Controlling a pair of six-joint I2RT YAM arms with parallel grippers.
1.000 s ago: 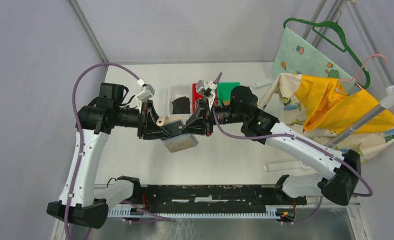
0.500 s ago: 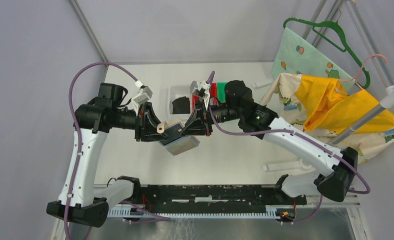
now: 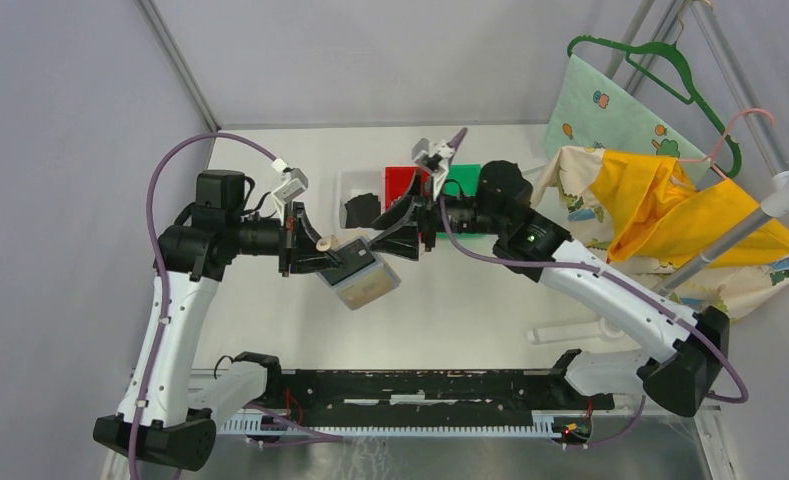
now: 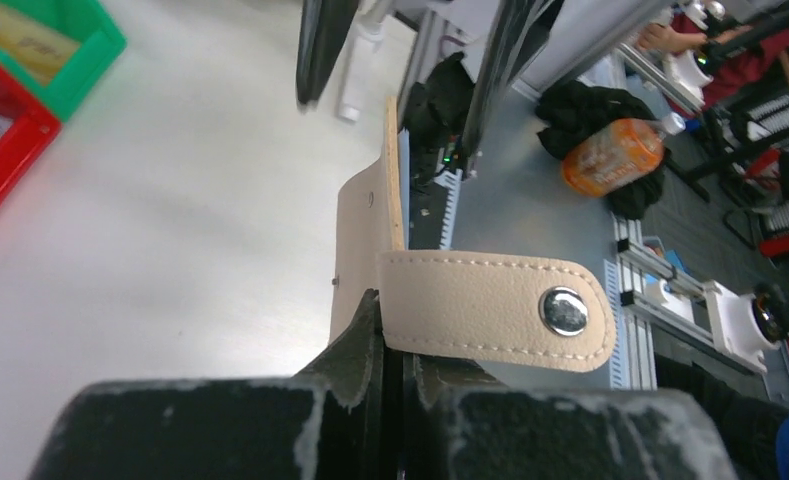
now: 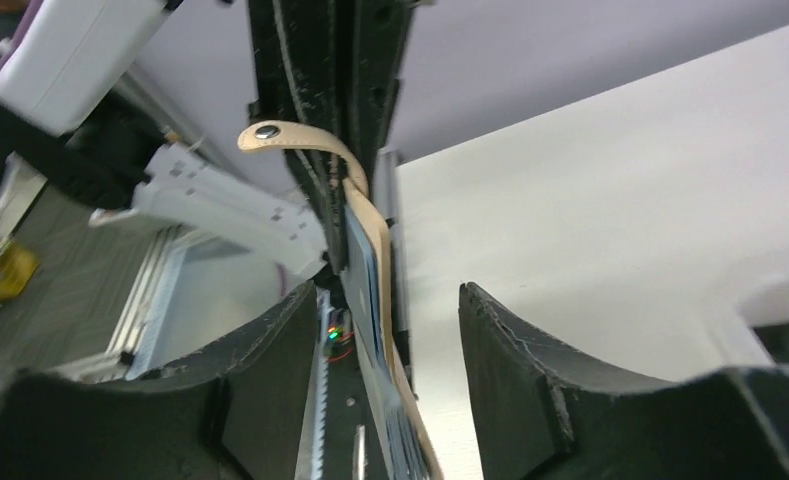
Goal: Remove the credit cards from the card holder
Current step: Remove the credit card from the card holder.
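**Card holder (image 3: 358,280) pinched in left hand (image 3: 338,260), right hand (image 3: 382,243) open at its edge**

The card holder hung clear of the desk (image 3: 470,300), clamped flat between the left hand's fingers, which were clenched on its beige, leather-like cover. Its snap tab (image 4: 495,310) curled out past those fingertips, stitched along the rim and set with a round metal stud (image 4: 564,309). Straight ahead of the right hand, whose jaws stood released and apart, lay the holder's thin edge and its shiny clear sleeves (image 5: 373,335), apparently touching neither pad. A tan credit card (image 3: 367,290) seemed to show through the outermost sleeve below the left hand.

To do this step well, the right hand would likely need to close on a card's stiff edge alone, not on the slippery film. It should then draw the card out along the sleeve's mouth while the left hand gripped firmly. Whether any card edge stood proud of its sleeve could not be told.
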